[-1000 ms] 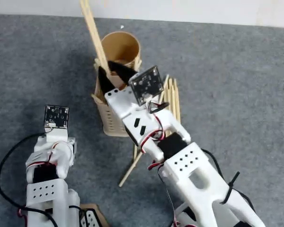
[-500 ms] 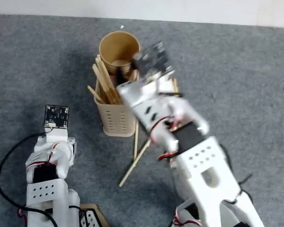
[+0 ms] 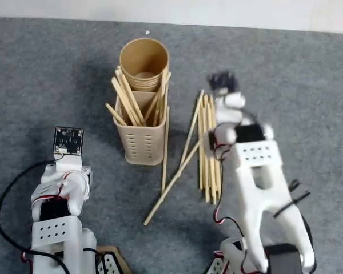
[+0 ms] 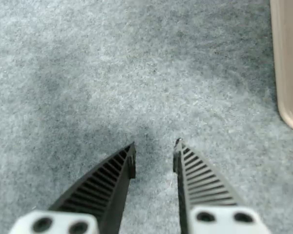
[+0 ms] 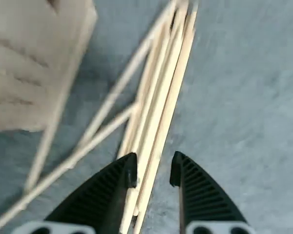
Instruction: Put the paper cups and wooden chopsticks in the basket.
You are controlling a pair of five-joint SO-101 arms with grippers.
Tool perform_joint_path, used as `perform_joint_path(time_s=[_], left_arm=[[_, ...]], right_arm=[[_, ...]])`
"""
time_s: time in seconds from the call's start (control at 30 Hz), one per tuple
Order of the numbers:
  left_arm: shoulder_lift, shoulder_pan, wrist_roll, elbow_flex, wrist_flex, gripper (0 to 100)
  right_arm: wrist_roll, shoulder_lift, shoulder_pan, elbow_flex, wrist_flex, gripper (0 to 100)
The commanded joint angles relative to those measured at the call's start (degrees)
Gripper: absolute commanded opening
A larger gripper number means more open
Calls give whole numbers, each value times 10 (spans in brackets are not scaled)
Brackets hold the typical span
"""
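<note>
A beige perforated basket [image 3: 140,142] stands mid-table with several wooden chopsticks [image 3: 131,105] sticking up out of it. A brown paper cup [image 3: 144,60] sits upright at its far end. More chopsticks [image 3: 208,145] lie in a loose bundle on the carpet right of the basket, and a few slanted ones [image 3: 174,180] lie between. My right gripper [image 5: 153,170] hangs open just over that bundle [image 5: 161,112], the basket [image 5: 34,63] off to one side. My left gripper [image 4: 154,156] is open above bare carpet, with the basket's corner [image 4: 288,63] nearby.
The right arm [image 3: 248,154] stretches from the near edge up along the right of the bundle. The left arm [image 3: 60,188] is folded at the near left, with a black cable [image 3: 3,211] looping beside it. Grey carpet [image 3: 297,85] covers the table.
The right gripper held chopsticks over the basket, let them drop in, then swung right and came down over the loose bundle. The left arm has kept still.
</note>
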Motion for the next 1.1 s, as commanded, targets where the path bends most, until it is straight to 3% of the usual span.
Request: perform_joint_path(time_s=[0.0, 0.3, 1.07], left_arm=[[-4, 2, 3, -2, -9, 158], [-4, 2, 3, -2, -9, 158], [-4, 4, 3, -2, -8, 158]], right_arm=[[4, 26, 6, 97, -117, 127], [8, 54, 26, 152, -212, 127], [27, 117, 60, 165, -224, 114]])
